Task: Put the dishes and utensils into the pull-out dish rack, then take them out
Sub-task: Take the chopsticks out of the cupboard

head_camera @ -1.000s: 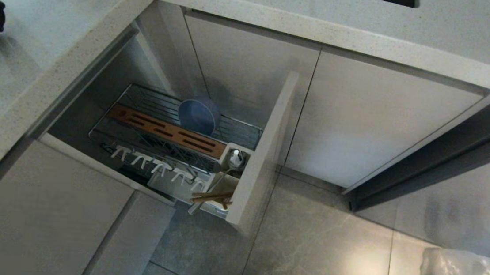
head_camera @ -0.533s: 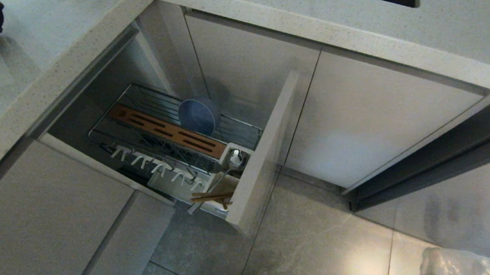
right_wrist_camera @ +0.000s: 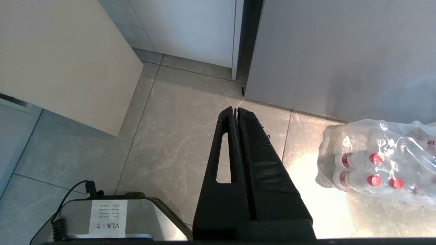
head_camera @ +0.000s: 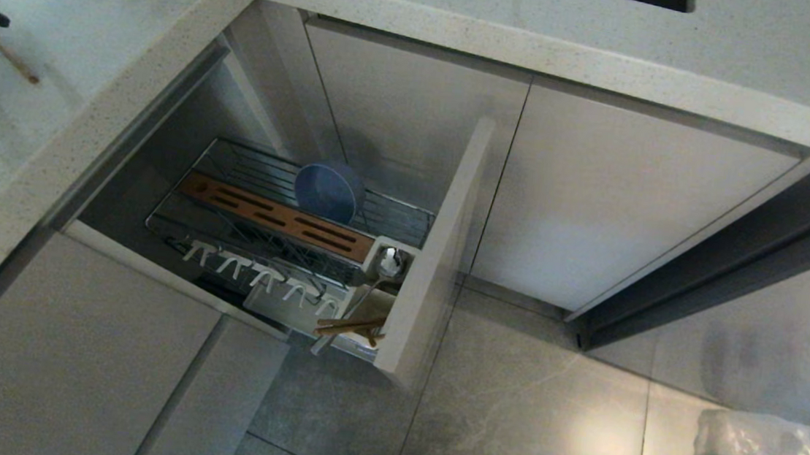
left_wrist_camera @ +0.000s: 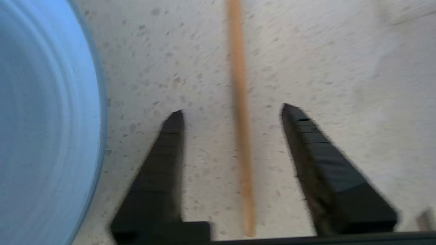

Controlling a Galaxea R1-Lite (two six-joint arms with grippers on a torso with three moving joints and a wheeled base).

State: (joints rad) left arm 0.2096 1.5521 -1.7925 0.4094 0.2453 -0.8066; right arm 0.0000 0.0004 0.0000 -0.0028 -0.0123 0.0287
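1. The left claw [left_wrist_camera: 231, 109] hangs over the tabletop [left_wrist_camera: 340, 68] at the far left, jaws apart. A chopstick [left_wrist_camera: 240, 119] lies flat between them, touching neither, its long axis running straight out from the claw.
2. The plate [left_wrist_camera: 44, 119] rests just beside it.
3. The pull-out dish rack [head_camera: 405, 224] holds the bowl [head_camera: 329, 191] on edge; its cup carries chopsticks [head_camera: 349, 325] and the spoon [head_camera: 370, 287].
4. The right claw [right_wrist_camera: 235, 112], pressed together, hangs over the floor.

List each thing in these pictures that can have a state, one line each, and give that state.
Dish rack: pulled out.
Bowl: on edge in the rack.
Chopstick: lying free on the counter, between open jaws.
Left gripper: open.
Right gripper: shut, empty, over the floor.
Spoon: standing in the utensil cup.
Plate: on the counter.
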